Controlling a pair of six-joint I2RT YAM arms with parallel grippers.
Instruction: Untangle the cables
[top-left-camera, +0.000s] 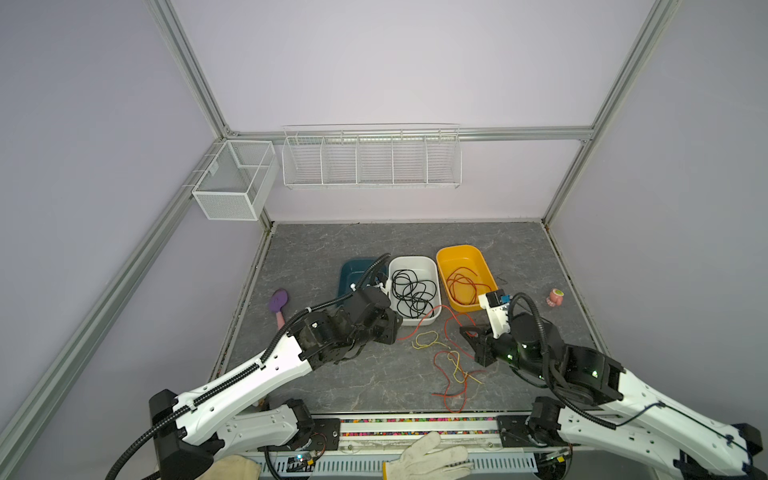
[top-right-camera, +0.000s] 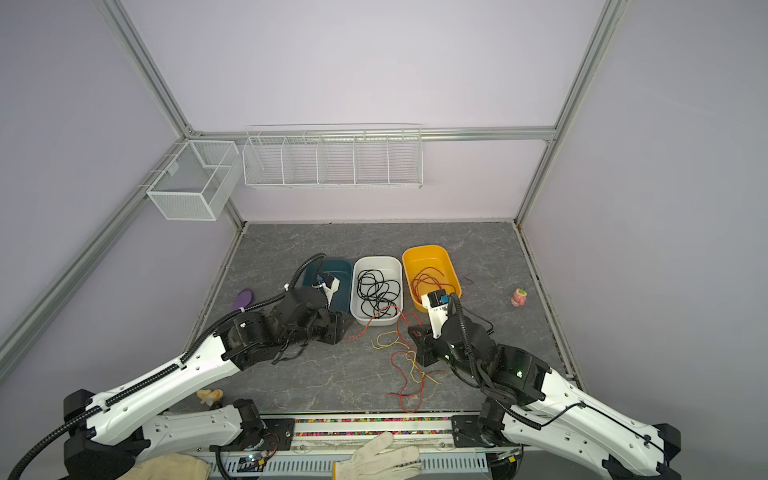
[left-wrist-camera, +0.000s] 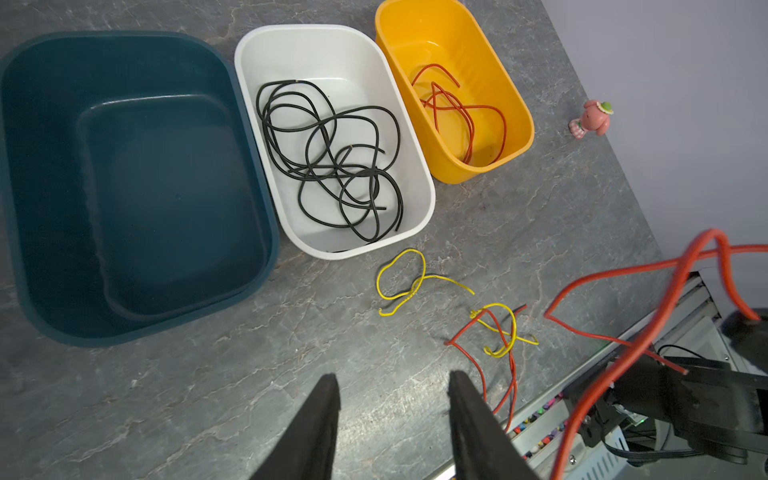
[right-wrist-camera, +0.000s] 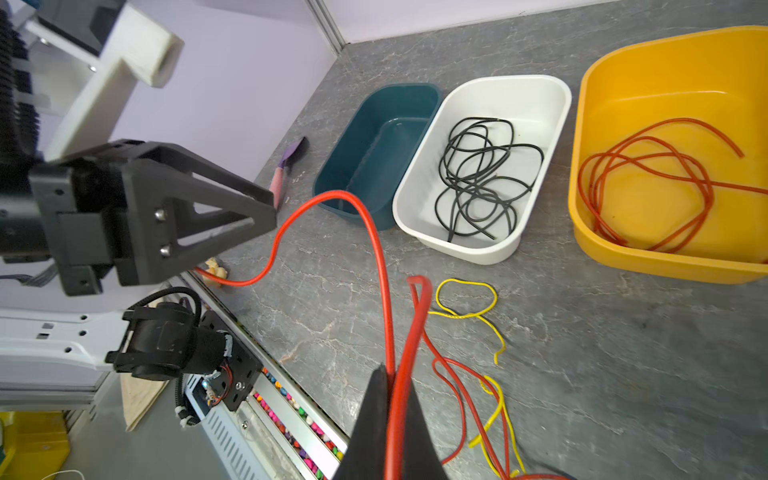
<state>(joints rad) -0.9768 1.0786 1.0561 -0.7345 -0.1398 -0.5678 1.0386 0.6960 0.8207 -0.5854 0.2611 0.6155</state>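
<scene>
Black cables (left-wrist-camera: 332, 166) binned, red-yellow tangle (left-wrist-camera: 496, 332) on bench (left-wrist-camera: 208, 374) pending; my right jaws clamp a red cable (right-wrist-camera: 376, 249), left jaws apart.

bare tabletop (top-left-camera: 374, 374) left of cables (top-left-camera: 453, 362)

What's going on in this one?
Tangled cables are being sorted by colour into bins. The right tool is shut on a red cable raised off the table. The left tool is open, holding nothing. Black cables lie in the white bin, another red cable in the yellow bin; the blue bin is empty. Yellow cables lie tangled with red on the table.
</scene>
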